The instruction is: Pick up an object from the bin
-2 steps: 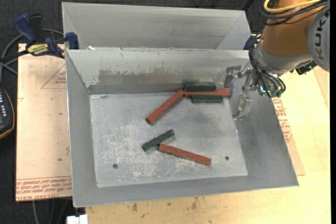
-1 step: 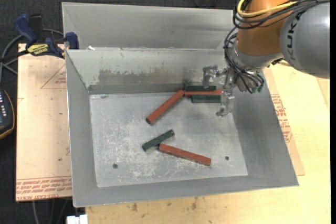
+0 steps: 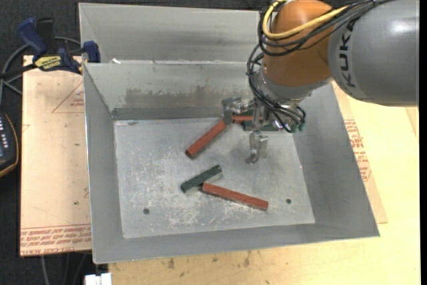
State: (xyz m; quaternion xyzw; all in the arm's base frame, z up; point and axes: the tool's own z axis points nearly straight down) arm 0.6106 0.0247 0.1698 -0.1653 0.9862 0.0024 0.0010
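Gripper (image 3: 253,155) hangs with a short red-brown piece between its fingers, right of ctr in the bin (image 3: 167,217), grip state can't tell; nearest other thing = red-brown stick (image 3: 207,138) just to its left, long axis near-left to far-right, far end twd the wrist.

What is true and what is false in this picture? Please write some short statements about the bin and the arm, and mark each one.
1. Three bars lie on the floor of the bin. True.
2. The dark green bar is the longest of them. False: it is the shortest.
3. The dark green bar lies by the left end of the lower red-brown bar. True.
4. The end effector is over the bin's left half. False: it is right of the middle, near the raised right end of the upper red-brown bar.
5. The upper red-brown bar lies parallel to the bin's front wall. False: it lies slanted.
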